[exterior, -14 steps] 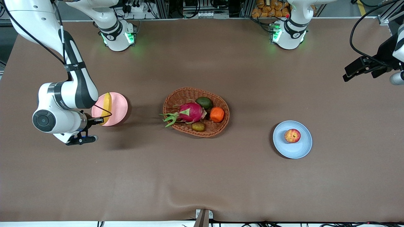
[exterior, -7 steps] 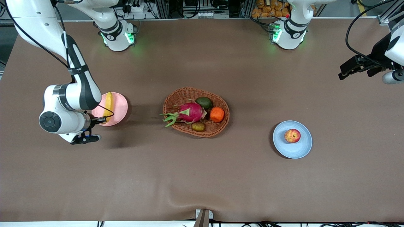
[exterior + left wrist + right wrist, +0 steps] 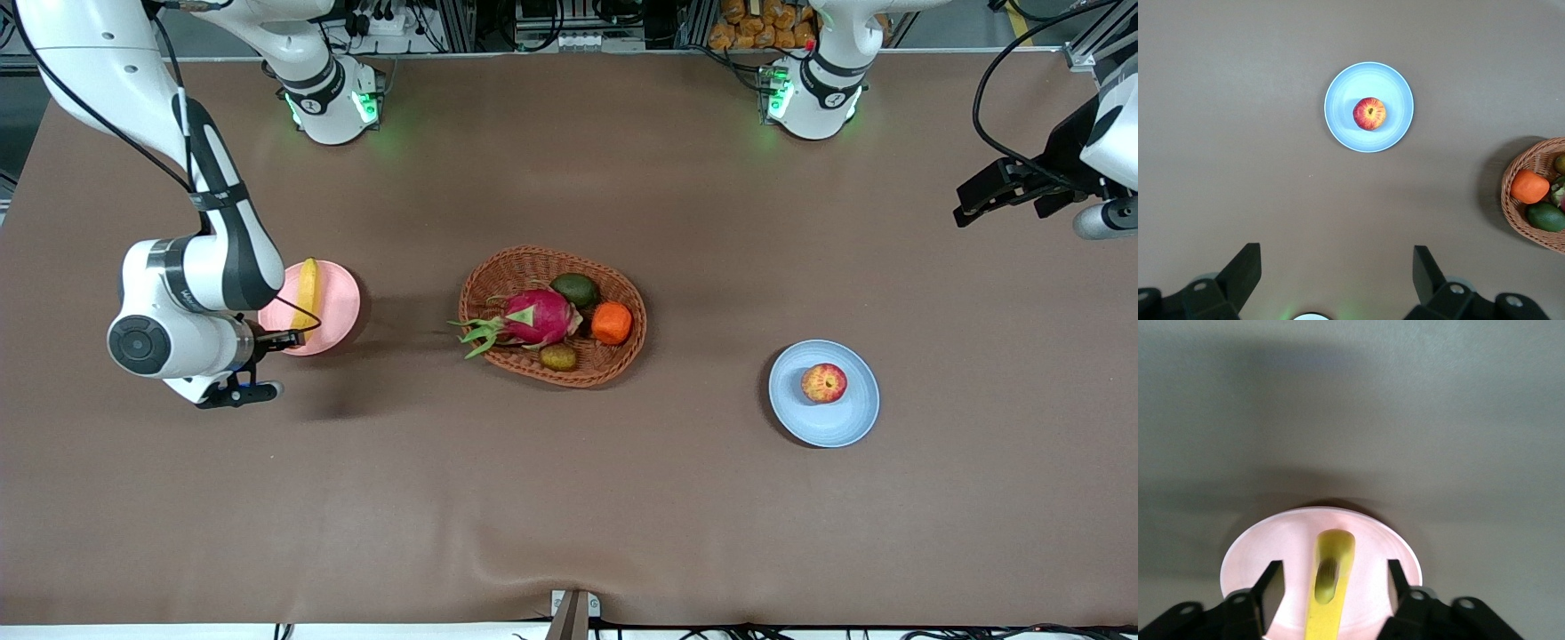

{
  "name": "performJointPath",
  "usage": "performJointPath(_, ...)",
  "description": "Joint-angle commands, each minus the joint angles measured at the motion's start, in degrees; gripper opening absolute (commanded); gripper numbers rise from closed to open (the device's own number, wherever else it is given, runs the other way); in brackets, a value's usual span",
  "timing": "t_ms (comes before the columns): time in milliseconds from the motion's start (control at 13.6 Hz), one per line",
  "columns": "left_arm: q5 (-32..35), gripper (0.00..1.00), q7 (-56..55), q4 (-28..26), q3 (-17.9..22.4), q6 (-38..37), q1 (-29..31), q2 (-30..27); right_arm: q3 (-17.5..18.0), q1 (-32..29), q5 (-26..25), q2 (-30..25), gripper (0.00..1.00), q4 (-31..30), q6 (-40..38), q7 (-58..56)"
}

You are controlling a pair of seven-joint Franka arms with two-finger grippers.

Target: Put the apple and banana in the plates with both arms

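Note:
The red-yellow apple (image 3: 823, 383) lies on the light blue plate (image 3: 845, 425); both also show in the left wrist view, the apple (image 3: 1369, 114) on the plate (image 3: 1338, 127). The yellow banana (image 3: 308, 289) lies on the pale pink plate (image 3: 342, 307); the right wrist view shows the banana (image 3: 1331, 583) on that plate (image 3: 1258, 550). My right gripper (image 3: 1335, 587) is open, its fingers either side of the banana and apart from it, raised over the plate's edge (image 3: 253, 364). My left gripper (image 3: 1337, 270) is open and empty, held high at the left arm's end of the table (image 3: 996, 191).
An oval wicker basket (image 3: 498, 271) stands mid-table with a pink dragon fruit (image 3: 538, 317), an orange fruit (image 3: 611, 323), a dark green fruit (image 3: 575, 290) and a kiwi (image 3: 558, 357). The basket's edge shows in the left wrist view (image 3: 1515, 213).
My right gripper has opened over the pink plate, leaving the banana on it. My left gripper has shifted slightly, staying high near the table's end.

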Motion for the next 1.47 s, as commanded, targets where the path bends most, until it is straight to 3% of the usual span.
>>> performJointPath(0, 1.4, 1.0, 0.3, -0.2, -0.1, -0.2, -0.2, -0.2, 1.1, -0.2, -0.4, -0.2, 1.0, 10.7, -11.1, 0.1)
performJointPath(221, 1.4, 1.0, 0.4, -0.1, -0.1, -0.2, -0.1, 0.1, 1.1, -0.1, 0.4, -0.3, 1.0, 20.3, -15.8, -0.1)
performJointPath(736, 1.4, 1.0, 0.4, -0.1, -0.1, -0.1, -0.1, 0.1, 3.4, -2.6, 0.0, -1.3, 1.0, 35.5, -23.4, -1.8)
performJointPath(1031, 1.4, 1.0, 0.9, -0.2, -0.1, -0.2, 0.0, -0.1, 4.1, -3.6, 1.1, -10.4, 1.0, 34.9, -29.4, -0.2)
performJointPath(1178, 1.4, 1.0, 0.9, -0.2, -0.1, -0.3, -0.1, -0.1, 3.6, -4.5, 3.8, -15.3, 1.0, 31.9, -30.1, 2.6)
performJointPath(1399, 1.4, 1.0, 1.0, -0.2, -0.1, -0.2, -0.2, 0.1, 3.3, -5.0, 3.8, -23.6, 1.0, 24.3, -30.5, 3.0)
